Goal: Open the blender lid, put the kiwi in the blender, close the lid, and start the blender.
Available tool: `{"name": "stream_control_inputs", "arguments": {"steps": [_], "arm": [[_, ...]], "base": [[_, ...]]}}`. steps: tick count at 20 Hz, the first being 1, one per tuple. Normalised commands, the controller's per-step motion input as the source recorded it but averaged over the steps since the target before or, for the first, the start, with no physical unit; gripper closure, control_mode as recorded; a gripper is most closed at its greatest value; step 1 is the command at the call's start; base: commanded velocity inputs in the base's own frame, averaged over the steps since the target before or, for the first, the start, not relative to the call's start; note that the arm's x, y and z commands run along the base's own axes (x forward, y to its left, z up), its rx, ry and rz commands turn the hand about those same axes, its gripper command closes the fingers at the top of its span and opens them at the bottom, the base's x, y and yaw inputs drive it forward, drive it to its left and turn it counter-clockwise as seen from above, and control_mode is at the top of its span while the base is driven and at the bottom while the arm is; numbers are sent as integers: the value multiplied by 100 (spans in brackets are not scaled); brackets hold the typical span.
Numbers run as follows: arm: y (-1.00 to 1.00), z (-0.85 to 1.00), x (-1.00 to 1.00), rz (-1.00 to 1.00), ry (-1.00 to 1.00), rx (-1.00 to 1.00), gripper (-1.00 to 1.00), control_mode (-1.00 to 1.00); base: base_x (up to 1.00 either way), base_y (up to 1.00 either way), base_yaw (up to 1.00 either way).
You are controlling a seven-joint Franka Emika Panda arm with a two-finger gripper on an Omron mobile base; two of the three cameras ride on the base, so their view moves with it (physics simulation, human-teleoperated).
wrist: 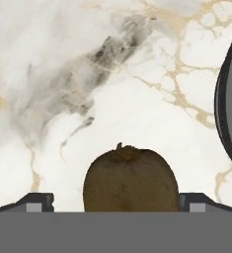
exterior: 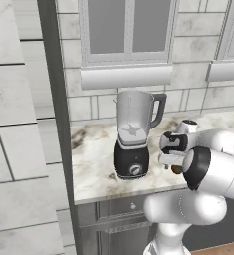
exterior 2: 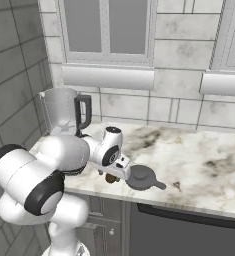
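My tool (wrist: 115,201) is down low over the counter (wrist: 137,99), jaws spread wide, one dark tip on each side of the kiwi (wrist: 131,179). In the hand view the fruit sits right between the tips with a gap on the left side only, so nothing is gripped. Kiwi is brown, stem nub pointing away from the camera, resting on the marble.

From the right base view I see the tool (exterior 2: 110,177) hanging over the counter's front edge with the kiwi (exterior 2: 110,178) just under it. The blender lid (exterior 2: 142,177) lies flat on the counter just beside the kiwi, dark grey, centre cap up. In the hand view the lid's edge (wrist: 231,104) shows at the right.

The left base view has the kiwi (exterior: 176,170) peeking out beside my arm. The blender (exterior: 133,134) stands on the counter (exterior: 93,154) near the wall end, jar mouth uncovered, handle toward the arm, silver knob facing front. In the right base view the blender (exterior 2: 65,111) sits behind my arm. Windows above the tiled wall.
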Motion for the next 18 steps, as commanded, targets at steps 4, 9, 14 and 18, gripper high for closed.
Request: {"name": "stream_control_inputs", "arguments": {"steps": [4,9,14,18], "arm": [[18,-29,-1,0,0,-4,100,-100],[7,18,-17,0,-7,0,100,-100],[0,96,-43,1,-21,0,100,-100],[2,100,-33,0,-16,0,100,-100]], "base": [[0,0,0],[0,0,0],[0,0,0],[0,0,0]]}}
